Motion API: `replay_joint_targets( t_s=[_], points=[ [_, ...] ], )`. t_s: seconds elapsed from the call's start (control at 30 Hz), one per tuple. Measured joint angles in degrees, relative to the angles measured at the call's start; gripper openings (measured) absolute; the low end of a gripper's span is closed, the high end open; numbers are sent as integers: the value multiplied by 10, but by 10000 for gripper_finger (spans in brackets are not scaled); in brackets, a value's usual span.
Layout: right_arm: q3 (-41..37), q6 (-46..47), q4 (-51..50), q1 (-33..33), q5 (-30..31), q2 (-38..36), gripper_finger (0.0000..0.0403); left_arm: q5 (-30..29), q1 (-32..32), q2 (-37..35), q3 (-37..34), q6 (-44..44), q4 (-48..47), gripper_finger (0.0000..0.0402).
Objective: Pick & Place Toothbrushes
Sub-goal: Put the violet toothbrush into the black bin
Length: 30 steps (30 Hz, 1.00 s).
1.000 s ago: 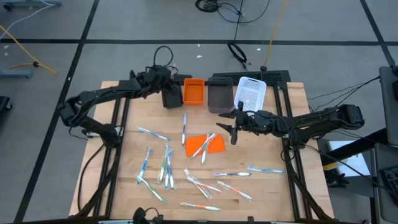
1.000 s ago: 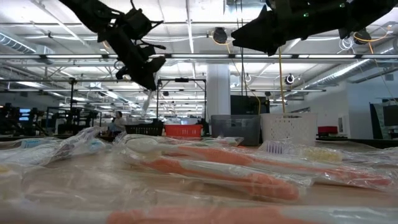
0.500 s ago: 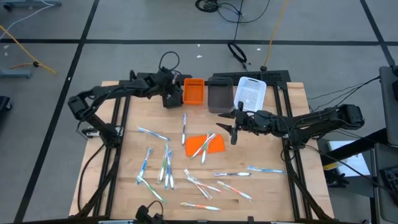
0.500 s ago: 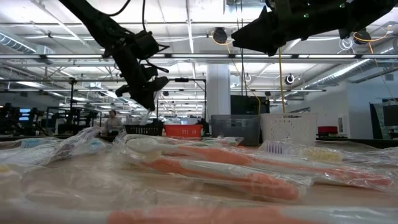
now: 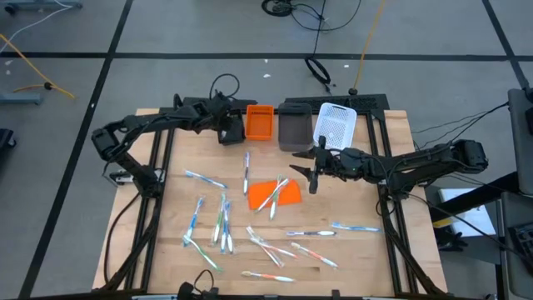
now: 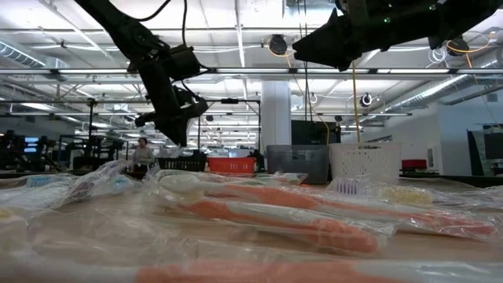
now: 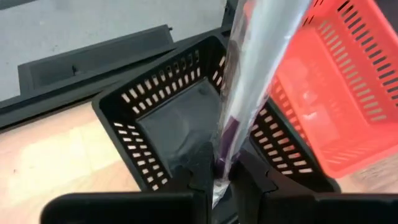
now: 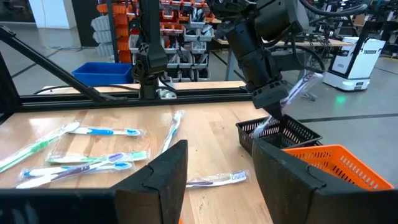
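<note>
My left gripper (image 5: 223, 117) hangs over the black bin (image 5: 229, 132) at the table's far edge, shut on a clear-wrapped toothbrush (image 7: 249, 93) with a purple handle. In the low view the left gripper (image 6: 171, 118) points down above the bins. My right gripper (image 5: 315, 172) hovers open above the table middle, beside the flat orange sheet (image 5: 276, 194). Several wrapped toothbrushes (image 5: 221, 221) lie flat on the near half of the table, and one (image 5: 246, 171) lies near the sheet. The right wrist view shows the left arm's toothbrush (image 8: 297, 86) above the black bin (image 8: 280, 132). My left gripper pinches the wrapped toothbrush between its two fingers at one end (image 7: 219, 177). The fingers come from above, slanting down toward the bin. The toothbrush runs across the fingers' line, lifted clear, its far end over the black bin's opening (image 7: 174, 124).
The orange bin (image 5: 259, 122), grey bin (image 5: 295, 127) and white bin (image 5: 336, 123) stand in a row beside the black one along the far edge. Metal frame rails (image 5: 158, 167) run along both table sides. Bare wood shows left of the orange sheet.
My left gripper has moved a little toward the table's right and down toward the black bin, tipping to point more steeply downward, still shut on the toothbrush. My right arm has kept still.
</note>
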Motion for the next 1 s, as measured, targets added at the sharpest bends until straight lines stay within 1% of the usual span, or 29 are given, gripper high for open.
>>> replay_joint_targets(
  t_s=[0.23,0.37,0.7,1.0],
  points=[
    [0,0,-7,0,0,0,171,0,0,0,0,-20,-1,23],
    [0,0,-7,0,0,0,171,6,0,0,0,-42,-11,37],
    [0,0,-7,0,0,0,171,9,0,0,0,-40,-22,83],
    [0,-1,-7,0,0,0,171,4,0,0,0,-22,-23,88]
  ],
)
